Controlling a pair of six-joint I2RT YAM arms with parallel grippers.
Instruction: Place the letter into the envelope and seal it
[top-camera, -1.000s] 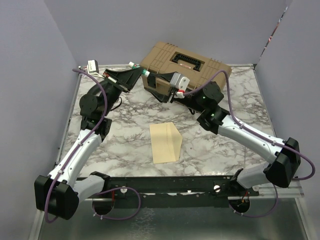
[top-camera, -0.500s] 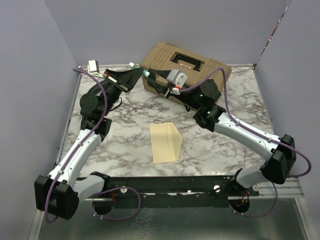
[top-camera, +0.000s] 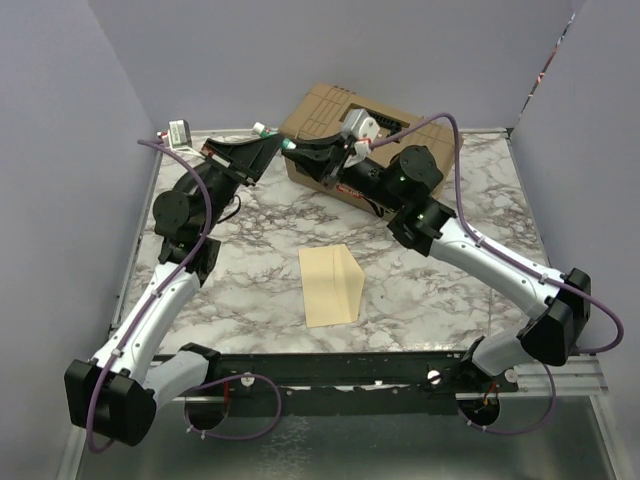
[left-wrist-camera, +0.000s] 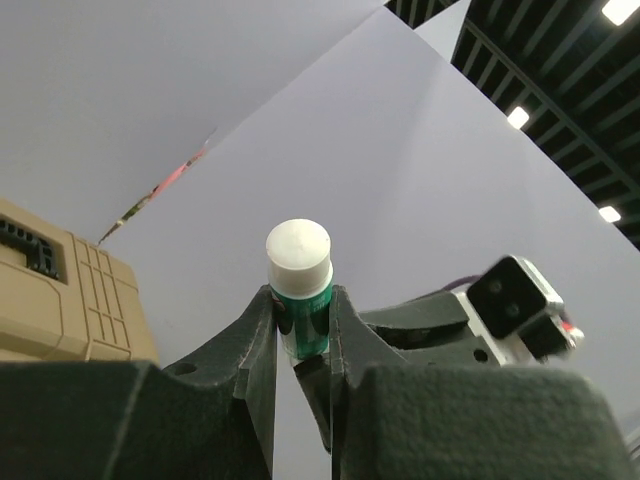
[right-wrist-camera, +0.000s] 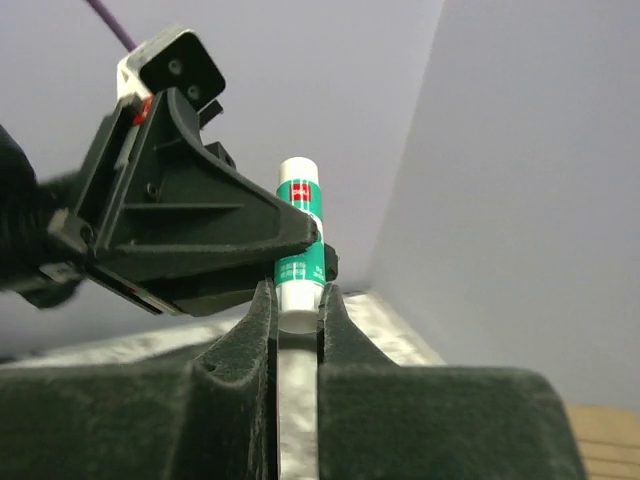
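The pale yellow envelope lies flat mid-table with its flap raised along the right side. The letter is hidden or out of view. Both grippers meet in the air at the back, left of the toolbox. My left gripper is shut on the green body of a glue stick, whose white end pokes out past the fingers. My right gripper is shut on the other white end of the same glue stick. From above, the left gripper and right gripper face each other tip to tip over the glue stick.
A tan toolbox stands at the back centre, partly covered by my right arm. Grey walls close in the marble table on the left, back and right. A black rail runs along the near edge.
My right gripper moved up and left from in front of the toolbox to the glue stick and closed on its end. The left gripper kept its grip, shifting slightly.
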